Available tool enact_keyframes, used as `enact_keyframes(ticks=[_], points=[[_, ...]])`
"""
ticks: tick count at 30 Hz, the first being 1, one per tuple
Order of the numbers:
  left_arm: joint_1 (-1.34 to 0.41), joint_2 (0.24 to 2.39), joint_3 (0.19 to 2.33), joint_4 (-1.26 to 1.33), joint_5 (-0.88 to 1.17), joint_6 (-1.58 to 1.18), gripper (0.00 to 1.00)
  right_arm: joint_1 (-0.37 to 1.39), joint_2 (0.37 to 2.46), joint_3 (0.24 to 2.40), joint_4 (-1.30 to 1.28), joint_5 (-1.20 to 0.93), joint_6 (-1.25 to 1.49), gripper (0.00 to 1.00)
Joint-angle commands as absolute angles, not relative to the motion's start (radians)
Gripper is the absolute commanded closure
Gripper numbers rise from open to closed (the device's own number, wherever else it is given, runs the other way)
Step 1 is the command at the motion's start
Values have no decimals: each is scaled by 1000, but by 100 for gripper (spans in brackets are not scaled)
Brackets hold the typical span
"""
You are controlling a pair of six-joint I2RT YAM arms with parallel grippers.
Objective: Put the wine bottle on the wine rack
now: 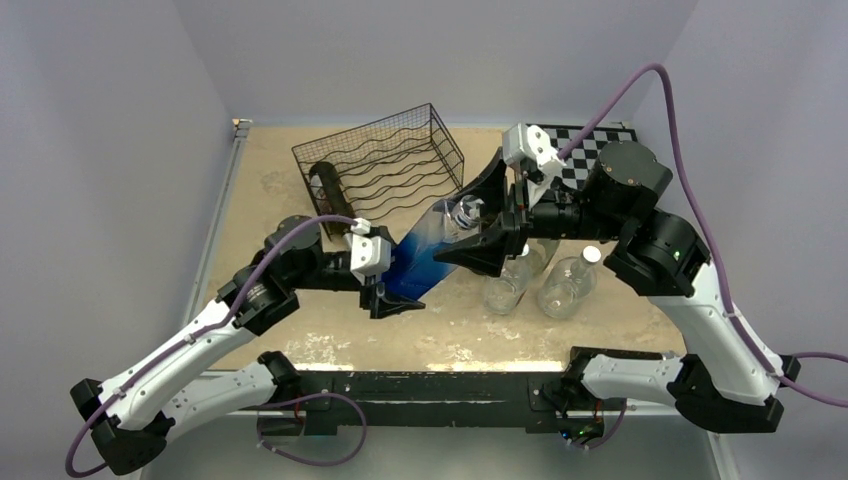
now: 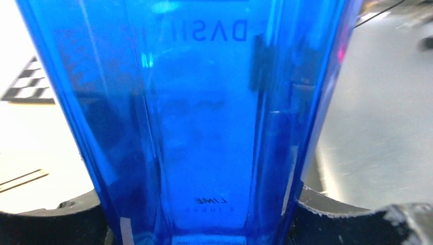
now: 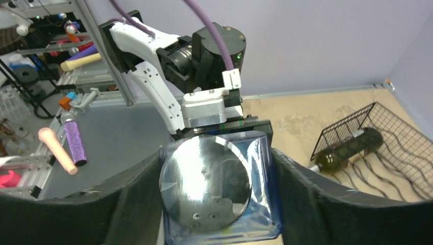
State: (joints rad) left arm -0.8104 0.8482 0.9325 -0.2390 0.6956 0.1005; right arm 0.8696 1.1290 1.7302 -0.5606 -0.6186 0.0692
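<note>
The wine bottle is a square blue glass bottle with a round silver cap, held tilted above the table between both arms. My left gripper is shut on its lower end, and blue glass fills the left wrist view. My right gripper is opening around the cap end, with a black finger on each side of the bottle. The wine rack, black wire mesh with wavy tiers, stands behind the bottle at the back of the table and shows at the right of the right wrist view.
A dark bottle lies in the rack's left end. Three clear bottles stand on the table under the right arm. A chessboard sits at the back right. Purple walls close in the table.
</note>
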Motion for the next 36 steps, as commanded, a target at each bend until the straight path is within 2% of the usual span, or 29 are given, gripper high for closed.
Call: enact_keyframes(ticks=[1,3,6,13,19,22,28,36], points=[[-792,839,1024,-214,414,411,100,861,1062,1726,-519,-516,111,21],[-792,857,1048,-226,367,494,100,861,1054,1727,-523,-511,97,10],[-792,878,1072,-237,310,586,100,860,1040,1733,-532,-500,78,2],[-793,892,1054,-161,161,778,100,860,1064,1873,-669,-427,70,1],[-792,880,1020,-96,120,940,100,859,1335,2306,-1160,-277,123,1],[-792,891,1025,-108,81,1001,100,854,1455,2452,-1366,-264,168,1],[-792,900,1014,-83,54,1100,100,850,1516,2396,-1488,-289,214,8],[-792,914,1013,-56,54,1156,100,850,1566,2277,-1533,-249,206,7]])
